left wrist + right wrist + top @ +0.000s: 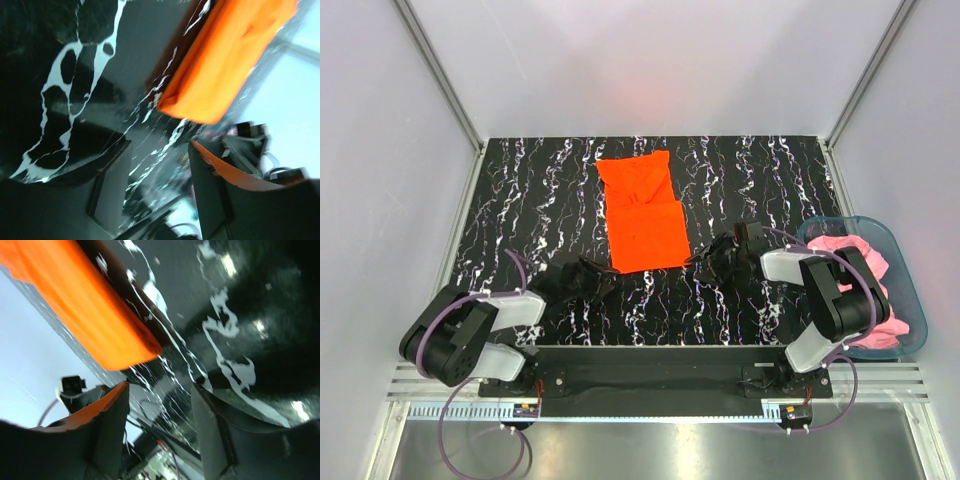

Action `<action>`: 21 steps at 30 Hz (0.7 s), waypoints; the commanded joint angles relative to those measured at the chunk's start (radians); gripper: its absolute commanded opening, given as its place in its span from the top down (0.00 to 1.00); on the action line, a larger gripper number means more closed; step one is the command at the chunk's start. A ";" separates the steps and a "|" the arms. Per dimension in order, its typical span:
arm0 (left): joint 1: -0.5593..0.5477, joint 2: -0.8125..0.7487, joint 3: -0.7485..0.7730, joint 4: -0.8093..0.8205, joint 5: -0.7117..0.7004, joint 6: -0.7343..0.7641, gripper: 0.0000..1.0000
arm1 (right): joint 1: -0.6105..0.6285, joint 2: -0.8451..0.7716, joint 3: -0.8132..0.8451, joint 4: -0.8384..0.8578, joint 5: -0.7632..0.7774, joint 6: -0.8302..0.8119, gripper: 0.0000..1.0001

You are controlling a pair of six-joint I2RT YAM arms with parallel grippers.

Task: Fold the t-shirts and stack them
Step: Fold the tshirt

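The orange-red t-shirt (642, 215) lies partly folded as a long strip at the middle of the marbled black tabletop (760, 180), with its near half doubled over. The light pink t-shirt (868, 262) is bunched in the blue bin (912, 300) at the right edge and is not yet folded. The left end effector (595, 280) is held low just beside the orange-red shirt's near left corner, and the right end effector (708, 258) just beside its near right corner. In both wrist views the fingers are seen spread apart with nothing between them.

Several failures can be foreseen:
- If only the top layer is pinched at a corner, the existing fold would likely be pulled open rather than carried over.
- If one corner is caught and the other missed, the cloth would be dragged askew and the rectangle spoiled.
- If the fingers are driven too low, the tabletop would be scraped.
- If they are brought in too high, they would close on air.
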 commanded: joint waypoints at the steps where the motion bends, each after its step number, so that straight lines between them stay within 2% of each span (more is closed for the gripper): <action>1: -0.004 0.038 -0.037 0.106 -0.123 -0.102 0.45 | 0.007 0.015 -0.022 0.162 0.088 0.079 0.44; 5: -0.004 0.066 -0.042 0.102 -0.167 -0.145 0.48 | 0.009 0.041 -0.037 0.205 0.118 0.115 0.55; 10: -0.004 0.084 -0.002 0.010 -0.181 -0.153 0.51 | 0.032 0.051 -0.031 0.201 0.156 0.136 0.56; 21: -0.005 0.150 -0.006 0.030 -0.157 -0.208 0.55 | 0.041 0.064 -0.019 0.162 0.200 0.145 0.58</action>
